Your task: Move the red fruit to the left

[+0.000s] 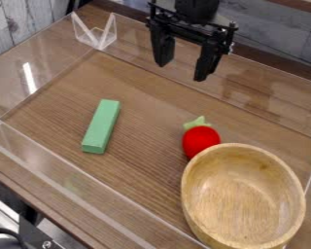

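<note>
Nearest, the wooden bowl touches the red fruit, hiding its lower right edge; a green block lies well apart leftward; the gripper hangs spread and empty, top cropped.

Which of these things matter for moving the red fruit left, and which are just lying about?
For the job:
- red fruit, on the table beside the bowl's rim
- end effector, open, empty, above the far side of the table

Lying about:
- green block, left of the fruit
- wooden bowl, front right
- clear wall around the table
</note>
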`<state>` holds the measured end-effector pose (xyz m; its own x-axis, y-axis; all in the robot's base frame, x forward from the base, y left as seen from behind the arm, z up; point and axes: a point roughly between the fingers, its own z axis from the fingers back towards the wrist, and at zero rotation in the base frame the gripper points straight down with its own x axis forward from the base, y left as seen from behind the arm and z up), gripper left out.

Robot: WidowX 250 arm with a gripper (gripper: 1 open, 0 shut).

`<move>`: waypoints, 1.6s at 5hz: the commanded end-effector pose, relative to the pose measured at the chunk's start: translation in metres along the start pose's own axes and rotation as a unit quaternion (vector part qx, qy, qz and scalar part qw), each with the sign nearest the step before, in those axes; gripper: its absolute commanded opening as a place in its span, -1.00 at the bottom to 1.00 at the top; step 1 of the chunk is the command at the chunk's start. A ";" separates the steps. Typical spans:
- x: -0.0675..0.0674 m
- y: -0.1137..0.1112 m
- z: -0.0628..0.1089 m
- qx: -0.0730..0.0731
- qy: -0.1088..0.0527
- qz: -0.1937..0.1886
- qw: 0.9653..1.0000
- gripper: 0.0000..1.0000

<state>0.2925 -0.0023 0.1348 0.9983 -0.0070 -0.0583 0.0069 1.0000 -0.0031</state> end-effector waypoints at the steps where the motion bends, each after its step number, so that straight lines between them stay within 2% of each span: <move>1: -0.003 -0.007 -0.014 -0.002 0.006 -0.017 1.000 1.00; 2: -0.005 -0.018 -0.037 0.002 0.011 -0.032 0.999 1.00; 4: -0.004 -0.034 -0.067 0.008 0.003 -0.049 0.999 1.00; 8: 0.001 -0.037 -0.099 0.014 -0.003 -0.083 0.996 1.00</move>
<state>0.2869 -0.0366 0.0326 0.9868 -0.1463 -0.0691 0.1471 0.9891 0.0078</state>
